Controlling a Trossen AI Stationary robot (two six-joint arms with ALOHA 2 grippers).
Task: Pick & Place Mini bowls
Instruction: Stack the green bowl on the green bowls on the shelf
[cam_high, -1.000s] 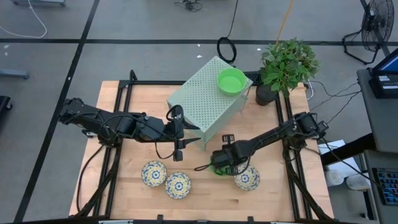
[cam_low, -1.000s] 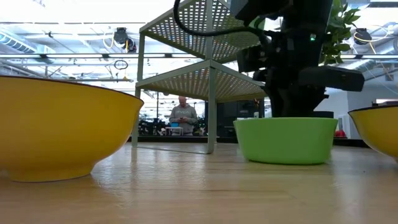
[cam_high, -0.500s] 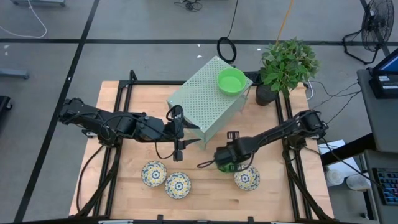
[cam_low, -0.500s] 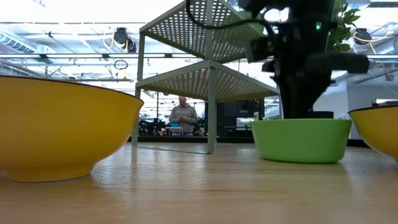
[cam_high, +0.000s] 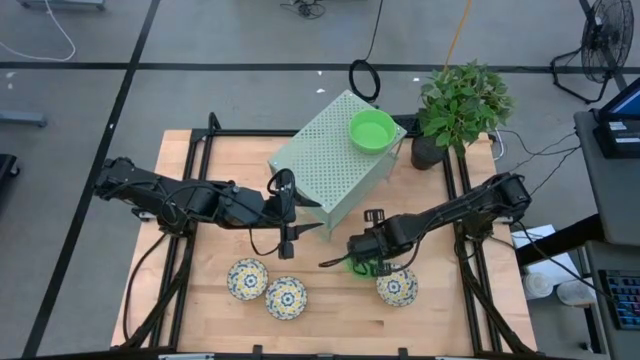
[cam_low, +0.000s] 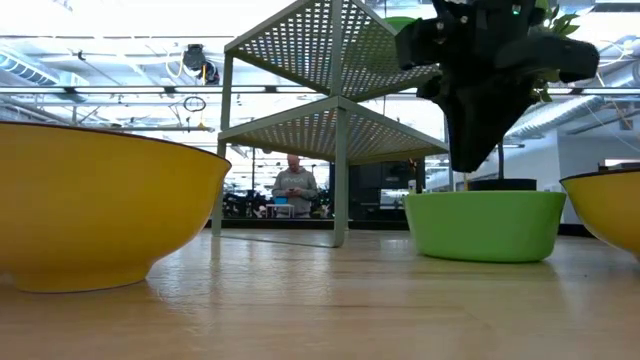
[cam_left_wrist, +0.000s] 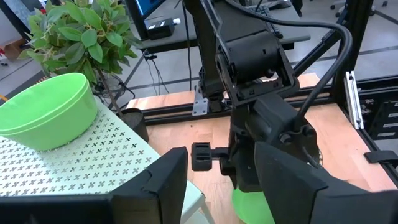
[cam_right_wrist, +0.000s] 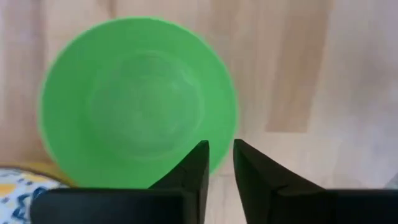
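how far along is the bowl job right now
One green bowl already sits on top of the perforated shelf. The right tool hangs just above a second green bowl on the table, holding nothing. Three floral bowls are untouched near the table's front. The left tool waits beside the shelf.

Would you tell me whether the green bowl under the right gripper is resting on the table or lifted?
Resting on the table: the low view shows the green bowl upright, base on the wood, the right gripper above it, not holding it.
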